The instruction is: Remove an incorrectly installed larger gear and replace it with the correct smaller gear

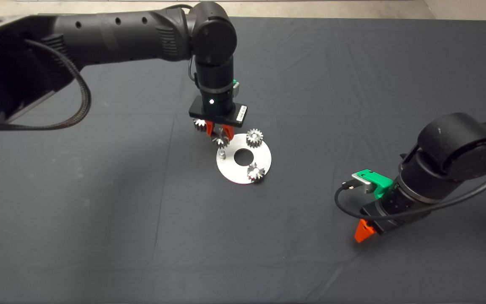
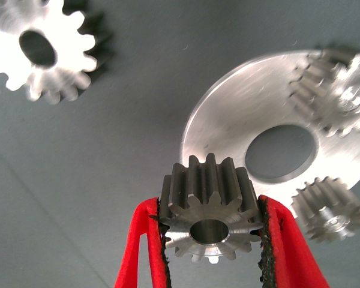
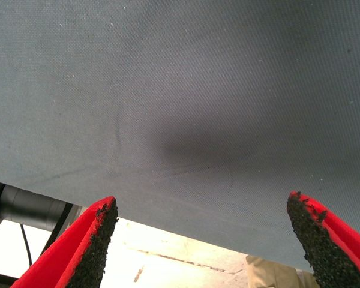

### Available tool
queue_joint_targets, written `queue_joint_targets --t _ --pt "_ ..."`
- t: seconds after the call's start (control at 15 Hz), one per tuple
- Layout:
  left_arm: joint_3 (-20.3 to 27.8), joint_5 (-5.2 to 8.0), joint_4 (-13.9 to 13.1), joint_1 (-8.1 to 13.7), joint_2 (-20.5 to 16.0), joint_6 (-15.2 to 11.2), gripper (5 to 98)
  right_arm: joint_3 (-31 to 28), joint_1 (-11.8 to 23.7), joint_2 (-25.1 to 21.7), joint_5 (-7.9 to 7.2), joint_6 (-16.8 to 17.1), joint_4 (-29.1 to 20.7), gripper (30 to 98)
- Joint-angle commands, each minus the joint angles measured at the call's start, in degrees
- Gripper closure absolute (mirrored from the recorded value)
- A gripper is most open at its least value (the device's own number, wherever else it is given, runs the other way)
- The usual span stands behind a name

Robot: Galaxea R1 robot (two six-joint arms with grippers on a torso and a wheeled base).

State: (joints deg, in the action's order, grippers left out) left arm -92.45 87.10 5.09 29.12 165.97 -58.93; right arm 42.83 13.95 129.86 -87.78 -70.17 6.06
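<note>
My left gripper is shut on the smaller gear, a grey toothed steel gear with a dark centre hole. It holds the gear just above the left edge of the round steel plate, over a bare peg. The larger gear lies flat on the mat to the left of the plate, partly hidden by the gripper in the head view. My right gripper is open and empty at the lower right.
Two more small gears sit on pegs on the plate, one at its far side and one at its near side. The plate has a wide centre hole. The dark mat lies around it.
</note>
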Motion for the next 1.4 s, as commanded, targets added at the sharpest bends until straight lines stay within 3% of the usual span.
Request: queue_joint_targets --t 0.0,0.47,0.67,0.87,1.07,1.33 --pt "-1.92 3.25 -4.04 1.64 2.65 1.98 81.4 1.64 0.56 0.18 -4.94 0.56 0.77 54.1" --pt "-3.69 3.43 -2.46 1.64 2.91 1.80 81.5 3.74 0.74 -1.40 -4.94 1.88 0.79 54.1" --pt "-2.01 3.51 -1.57 1.64 2.38 1.63 81.4 3.74 0.74 -1.40 -4.85 1.88 0.71 54.1" --pt "2.67 3.43 0.02 1.64 1.50 -1.81 81.3 3.83 0.74 -1.49 -4.85 1.88 0.71 54.1" --pt "11.68 3.43 3.44 1.64 -2.60 -7.52 81.3 4.00 0.65 -1.49 -4.85 1.88 0.71 54.1" --pt "14.68 3.43 3.52 1.64 -4.38 -8.22 81.4 4.28 0.74 -0.87 -4.85 1.80 0.71 54.1"
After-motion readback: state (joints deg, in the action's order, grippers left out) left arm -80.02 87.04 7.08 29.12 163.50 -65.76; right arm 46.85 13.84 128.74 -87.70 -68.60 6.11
